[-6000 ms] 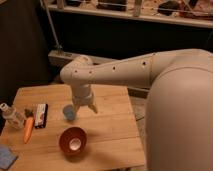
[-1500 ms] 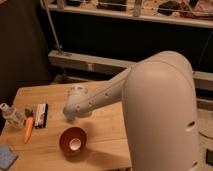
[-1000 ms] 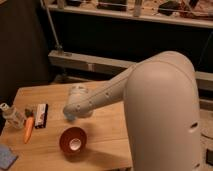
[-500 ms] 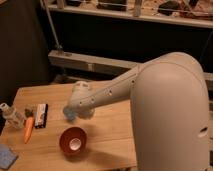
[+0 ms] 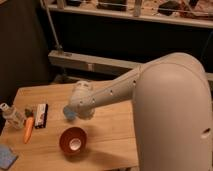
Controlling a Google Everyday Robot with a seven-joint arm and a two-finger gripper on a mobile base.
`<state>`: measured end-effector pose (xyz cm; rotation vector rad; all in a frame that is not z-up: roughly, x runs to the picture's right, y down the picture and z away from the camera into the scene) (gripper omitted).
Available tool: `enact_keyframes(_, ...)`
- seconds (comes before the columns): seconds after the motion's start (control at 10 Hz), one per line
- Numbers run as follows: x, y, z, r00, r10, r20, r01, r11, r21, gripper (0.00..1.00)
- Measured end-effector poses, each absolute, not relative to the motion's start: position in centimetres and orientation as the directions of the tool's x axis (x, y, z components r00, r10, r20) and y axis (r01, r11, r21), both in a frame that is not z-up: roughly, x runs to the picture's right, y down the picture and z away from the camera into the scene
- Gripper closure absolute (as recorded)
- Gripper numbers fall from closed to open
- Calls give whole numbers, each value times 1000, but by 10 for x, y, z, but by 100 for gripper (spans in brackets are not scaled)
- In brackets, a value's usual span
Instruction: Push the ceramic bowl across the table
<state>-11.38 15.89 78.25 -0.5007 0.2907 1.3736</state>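
The ceramic bowl [image 5: 73, 140], glossy red-orange with a white patch inside, sits near the front edge of the table [image 5: 107, 132], which has a light wooden plank top. My gripper [image 5: 81, 114] hangs below the round white wrist, just behind the bowl and a little above it. The wrist covers most of it. It sits right next to a small light-blue cup [image 5: 69, 114]. It does not touch the bowl. My large white arm reaches in from the right.
On the left of the table lie a carrot [image 5: 28, 129], a clear bottle [image 5: 11, 114], a black-and-white box [image 5: 41, 115] and a blue sponge [image 5: 6, 156] at the front corner. A metal rail and dark shelving [image 5: 100, 62] stand behind the table.
My arm and wrist have shifted slightly to the right and up over the last second. The bowl has not moved.
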Motion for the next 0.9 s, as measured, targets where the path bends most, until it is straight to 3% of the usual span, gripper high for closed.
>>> enact_keyframes(0.4,-101,185,755,216,809,-547,-963,84,-256,100)
enact_keyframes(0.9,-66,183,770,240,810,-535,-971,199,-134,100)
